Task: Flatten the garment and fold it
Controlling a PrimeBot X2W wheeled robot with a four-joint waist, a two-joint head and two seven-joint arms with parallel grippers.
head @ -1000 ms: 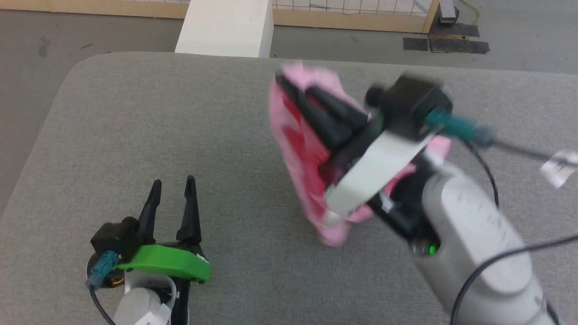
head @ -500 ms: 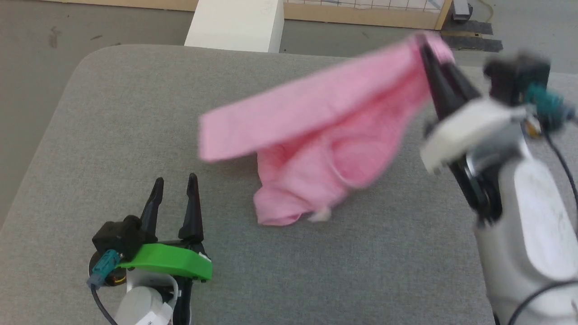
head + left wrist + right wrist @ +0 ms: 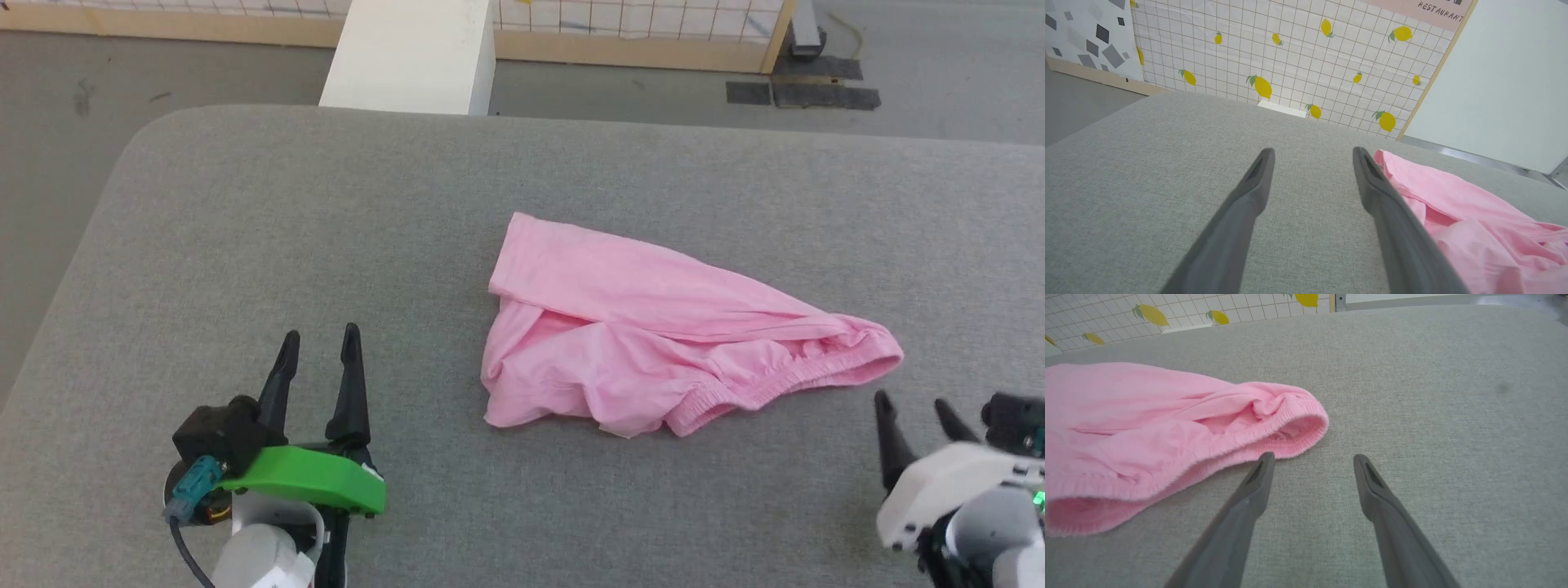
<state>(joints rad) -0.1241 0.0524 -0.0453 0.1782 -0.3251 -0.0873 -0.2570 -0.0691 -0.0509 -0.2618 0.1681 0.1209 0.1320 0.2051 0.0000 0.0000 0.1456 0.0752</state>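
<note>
- table (image 3: 245, 245): grey woven fabric top, rounded corner, flat.
- garment (image 3: 653, 327): pink thin shorts lying crumpled at the table centre. Long axis runs left-right, slightly slanted. Gathered elastic waistband (image 3: 784, 377) points to the robot's right, leg ends to the left. One flap is folded over, wrinkly.
- left gripper (image 3: 320, 333): dark tapered fingers spread, holds nothing, well apart from the garment.
- right gripper (image 3: 910, 400): fingers spread wide, empty, tips just beside the waistband.

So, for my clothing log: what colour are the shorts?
Plain light pink all over; the head view shows the shorts best.
</note>
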